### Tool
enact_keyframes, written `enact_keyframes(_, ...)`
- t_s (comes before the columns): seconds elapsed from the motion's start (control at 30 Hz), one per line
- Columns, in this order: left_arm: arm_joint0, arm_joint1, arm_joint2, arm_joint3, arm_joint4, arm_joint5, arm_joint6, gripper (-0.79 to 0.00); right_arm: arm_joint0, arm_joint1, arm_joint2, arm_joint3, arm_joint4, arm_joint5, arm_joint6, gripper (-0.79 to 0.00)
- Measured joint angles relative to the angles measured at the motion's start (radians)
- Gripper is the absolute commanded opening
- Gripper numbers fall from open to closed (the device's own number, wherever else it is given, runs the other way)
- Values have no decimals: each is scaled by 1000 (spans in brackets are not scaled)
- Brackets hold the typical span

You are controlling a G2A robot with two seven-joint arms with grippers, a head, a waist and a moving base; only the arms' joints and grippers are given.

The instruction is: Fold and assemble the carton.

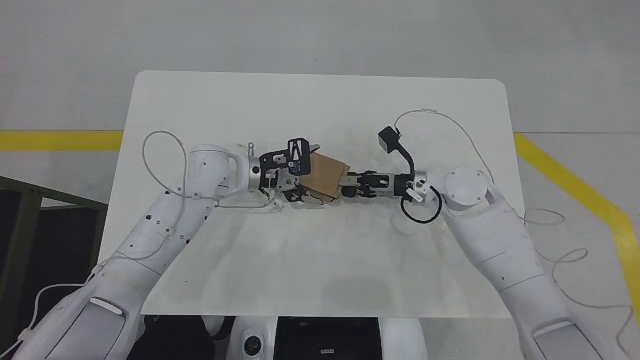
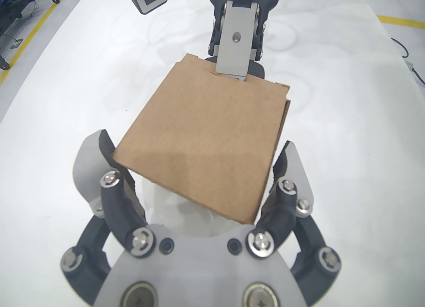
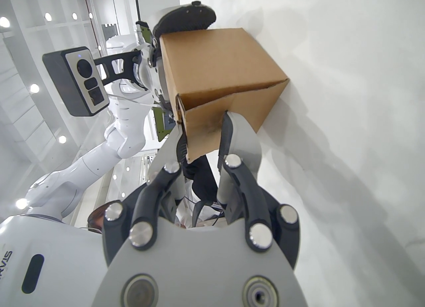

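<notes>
Carton: a small brown cardboard carton point(image 1: 325, 175), already box-shaped, is at the middle of the white table point(image 1: 450, 260) between both grippers. I cannot tell whether its underside touches the table.
Left gripper point(image 2: 194, 155): spread wide across one end, with its pads loosely at opposite sides of the carton.
Right gripper point(image 3: 204, 129): narrow, pinching the end panel at the opposite end, one finger point(image 3: 232, 135) on its outer face.
Step in hand: probably closing that end panel.
Doing it well: brace firmly with the left gripper, swing the panel along its crease, and push squarely.
Risk: pinching too hard could buckle the cardboard or skew the box.
</notes>
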Motion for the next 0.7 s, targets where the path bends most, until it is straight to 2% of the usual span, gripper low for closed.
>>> enact_keyframes(0.23,2,1,-1,1,6,1,1,0,14,-3,-8,13,4,-8,3,-563)
enact_keyframes(0.7,1,2,-3,7,10,0,3,0,-44,22,52,-94,-15,14,-6,-493)
